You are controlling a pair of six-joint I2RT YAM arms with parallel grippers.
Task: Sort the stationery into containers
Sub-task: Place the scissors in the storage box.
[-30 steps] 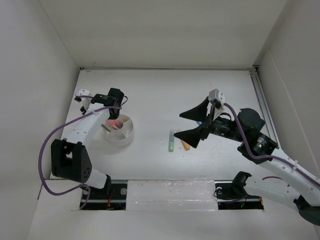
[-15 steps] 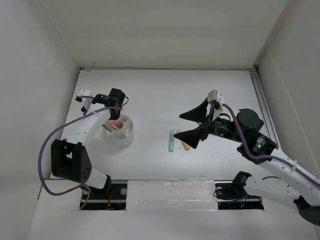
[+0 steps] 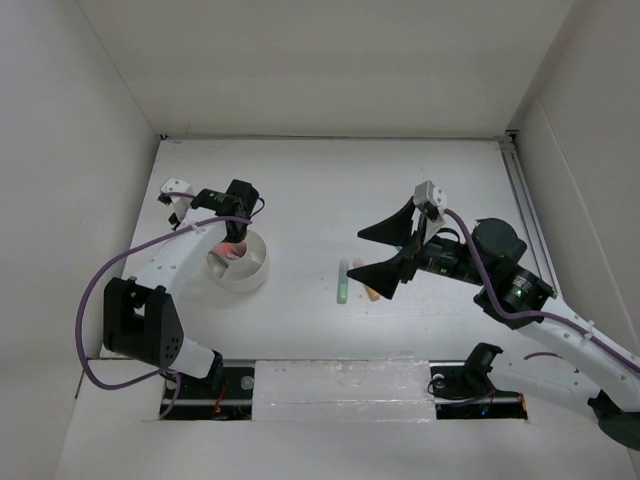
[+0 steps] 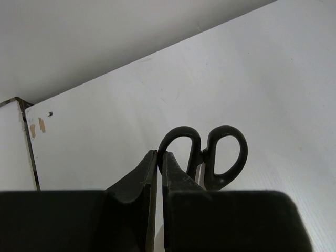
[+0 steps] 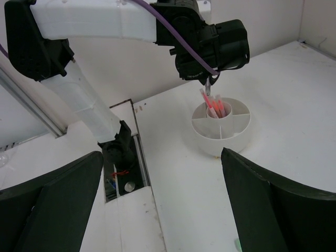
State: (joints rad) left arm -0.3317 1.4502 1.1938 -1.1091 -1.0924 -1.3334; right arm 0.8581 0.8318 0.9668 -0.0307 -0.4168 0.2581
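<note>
The left gripper (image 4: 159, 153) has two smooth black fingers pressed flat together, with only a hairline seam between them. Their tips are closed on the rim of one handle loop of the scissors (image 4: 203, 160). The scissors' handles are glossy black plastic, two rounded oval loops side by side and standing upright in the left wrist view. In the right wrist view, a thin grey blade hangs down from that gripper, its point just above the tub.

The tub (image 3: 258, 272) is round, low and white. Its smooth plastic walls split the inside into wedges around a small centre. It sits on the matt white table (image 3: 300, 190), under the left gripper. Thin pink pens (image 5: 215, 106) stand leaning in the small round centre, under the blade. The wedges that show hold nothing I can make out.

Further right, a stubby green marker (image 3: 342, 283) lies on the table. An orange marker (image 3: 370, 292) lies just beside it, partly under a black finger.

The right gripper (image 3: 357, 251) hangs over them. Its broad, triangular, matt black fingers are spread wide and hold nothing.
</note>
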